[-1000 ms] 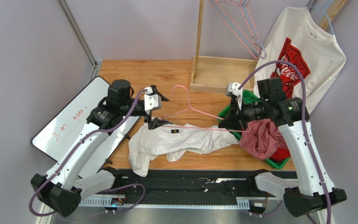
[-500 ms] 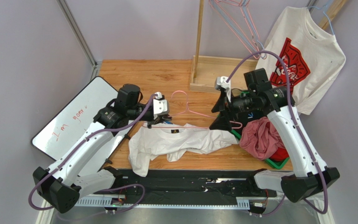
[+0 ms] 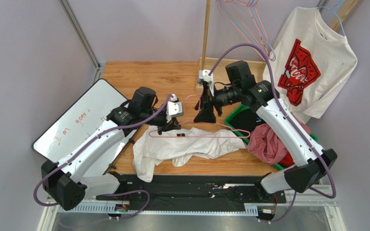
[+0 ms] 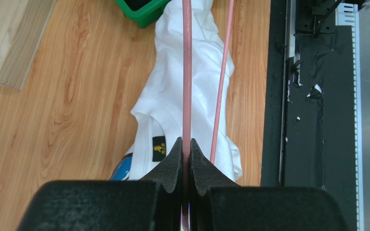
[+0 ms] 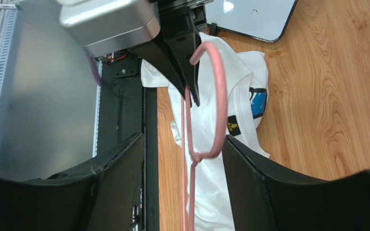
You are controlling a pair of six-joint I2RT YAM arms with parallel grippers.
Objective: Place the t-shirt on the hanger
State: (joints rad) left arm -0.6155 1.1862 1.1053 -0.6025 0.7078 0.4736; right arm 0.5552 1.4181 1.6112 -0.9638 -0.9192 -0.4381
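hanger [image 4: 187, 72] | left hand [image 4: 185, 144] clenched on its wire | right hand [image 5: 183, 144] spread wide around its hook, not touching

Wooden table [image 3: 138, 77] on my overhead feed
On it I see the t-shirt [image 3: 191, 147], a whiteboard [image 3: 76, 120], a green bin [image 3: 233, 126], a wooden tray [image 3: 216, 62].
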